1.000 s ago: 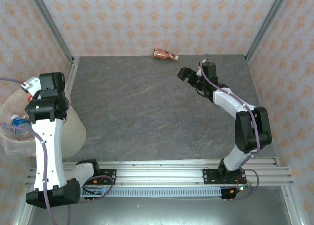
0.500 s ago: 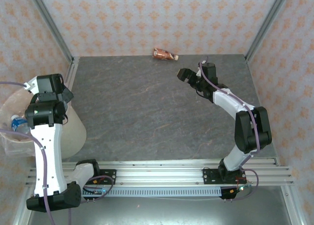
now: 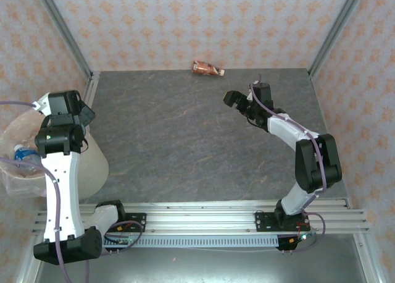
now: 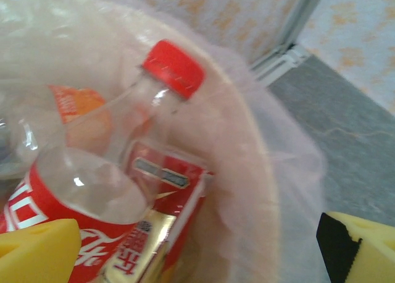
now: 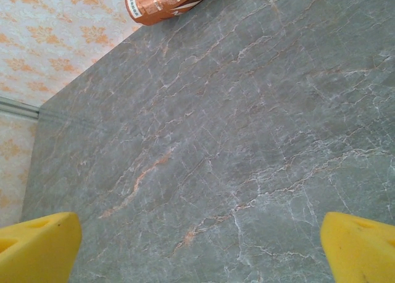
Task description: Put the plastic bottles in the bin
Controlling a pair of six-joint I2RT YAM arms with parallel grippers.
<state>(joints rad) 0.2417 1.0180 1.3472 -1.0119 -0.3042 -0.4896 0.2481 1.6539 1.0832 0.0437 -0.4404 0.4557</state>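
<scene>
- We are seeing the left hand [image 4: 197, 252] hanging wide open over the bin and holding nothing. Its yellow pads [image 4: 37, 252] are sitting far apart at the bottom corners of the left wrist view.
- Just below it, a red-capped bottle [image 4: 123, 172] with a clear body and a red label is lying tilted inside the bin [image 4: 250, 172], its cap pointing up toward the rim.
- Behind that bottle, something orange-labelled [image 4: 80, 110] is showing through the clear plastic, too blurred for us to name.
- A clear bag [image 4: 296, 172] is lining the pale bin and spilling over its rim.
- From the top view we are also making out a blue-labelled bottle [image 3: 21, 152] lying in the bin, which is standing off the left edge of the worktop [image 3: 185, 141], beside the left arm.
- The right hand [image 5: 200, 249] is hovering over the far right part of the grey marbled worktop, spread fully open and empty.
- Beyond it, a copper-labelled bottle [image 3: 207, 68] is lying on its side at the far edge of the worktop, close against the patterned wall [image 3: 197, 23] and well apart from the right hand.
</scene>
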